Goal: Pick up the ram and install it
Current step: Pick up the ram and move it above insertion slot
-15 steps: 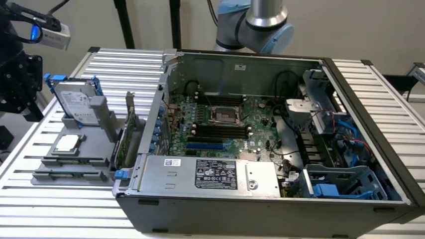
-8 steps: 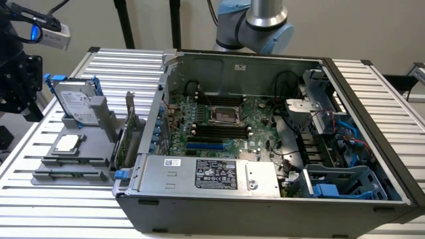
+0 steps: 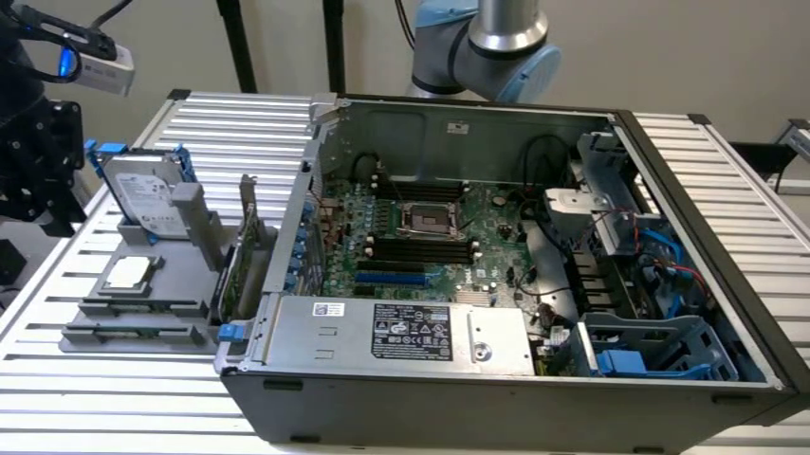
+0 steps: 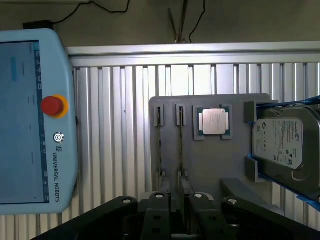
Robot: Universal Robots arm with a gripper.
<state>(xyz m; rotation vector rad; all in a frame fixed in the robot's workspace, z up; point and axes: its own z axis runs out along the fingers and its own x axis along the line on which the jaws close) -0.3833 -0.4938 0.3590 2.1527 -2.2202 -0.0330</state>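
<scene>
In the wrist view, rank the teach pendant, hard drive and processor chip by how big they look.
Largest: teach pendant.
Then: hard drive, though partly cut off by the frame.
Smallest: processor chip.

A ribbed metal table (image 3: 727,190) carries an open computer case (image 3: 506,403) across its middle, a grey parts holder (image 4: 210,165) just beside the case on the exterior view's left, and a teach pendant (image 4: 35,125) near the holder.

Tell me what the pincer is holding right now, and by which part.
Nothing, as far as shows. The pincer hangs over the gray holder, and the ram sits edge-on in its slot there.
</scene>
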